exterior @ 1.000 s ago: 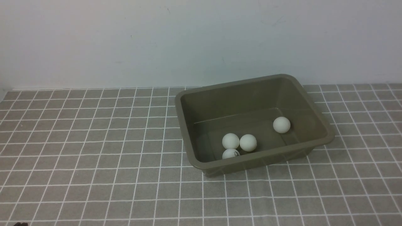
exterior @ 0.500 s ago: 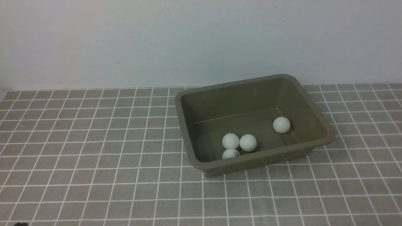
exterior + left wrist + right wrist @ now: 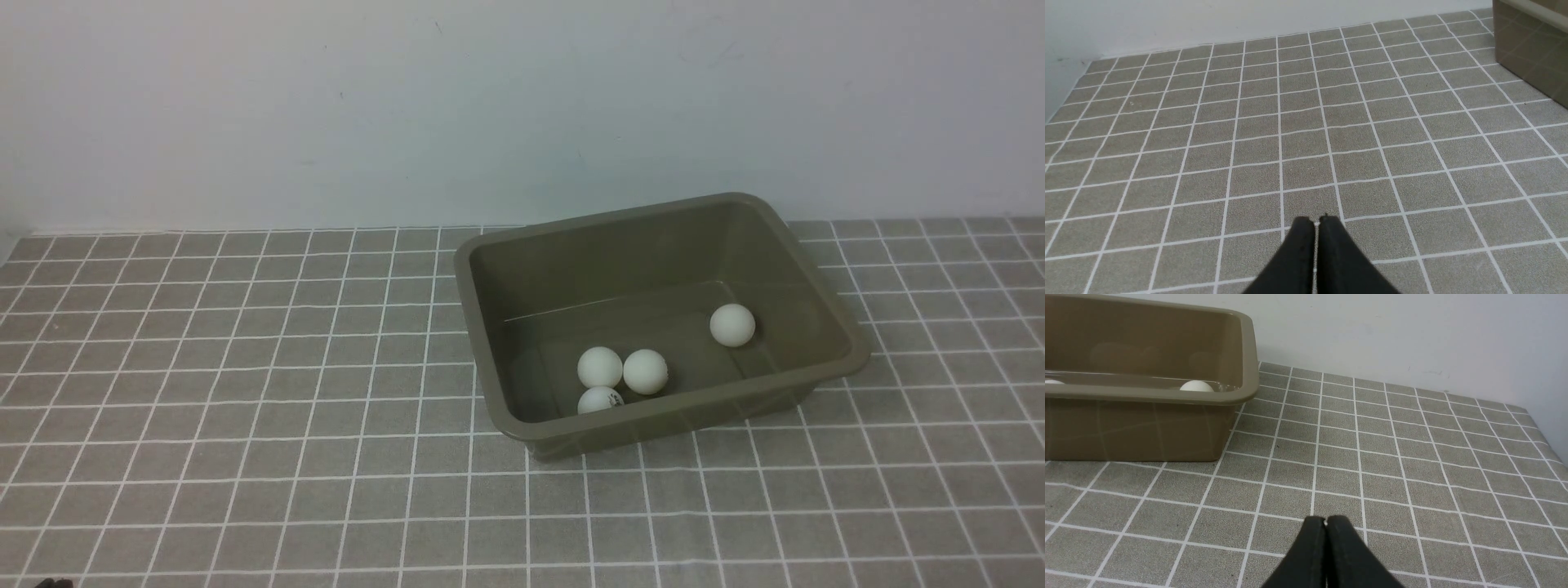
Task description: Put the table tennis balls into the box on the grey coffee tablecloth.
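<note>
The olive-green box stands on the grey coffee tablecloth, right of centre in the front view. Several white table tennis balls lie inside it: a close cluster near the front wall, the frontmost with a dark mark, and one apart to the right. My left gripper is shut and empty over bare cloth, the box's corner far off. My right gripper is shut and empty too; the box stands away from it, one ball peeking over the rim.
A pale wall rises right behind the cloth's far edge. The cloth's right edge shows in the right wrist view. Neither arm shows in the front view, apart from a dark sliver at the bottom left corner.
</note>
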Tool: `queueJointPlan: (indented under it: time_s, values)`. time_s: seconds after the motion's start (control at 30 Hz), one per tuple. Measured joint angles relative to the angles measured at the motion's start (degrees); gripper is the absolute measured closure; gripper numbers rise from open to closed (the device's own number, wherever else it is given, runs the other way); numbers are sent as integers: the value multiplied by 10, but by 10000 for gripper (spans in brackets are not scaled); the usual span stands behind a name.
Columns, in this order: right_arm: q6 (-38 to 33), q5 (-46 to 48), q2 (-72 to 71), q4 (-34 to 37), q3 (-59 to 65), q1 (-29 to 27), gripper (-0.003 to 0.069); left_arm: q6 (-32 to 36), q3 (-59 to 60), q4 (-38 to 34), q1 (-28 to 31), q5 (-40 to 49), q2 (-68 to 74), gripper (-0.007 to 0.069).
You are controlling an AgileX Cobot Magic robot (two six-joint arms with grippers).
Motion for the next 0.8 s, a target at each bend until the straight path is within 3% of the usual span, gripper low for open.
queueJointPlan:
  time_s: [0.8]
  values:
    - [16,-1,0,47,0,0,672,0,0,0,0,0,0,629]
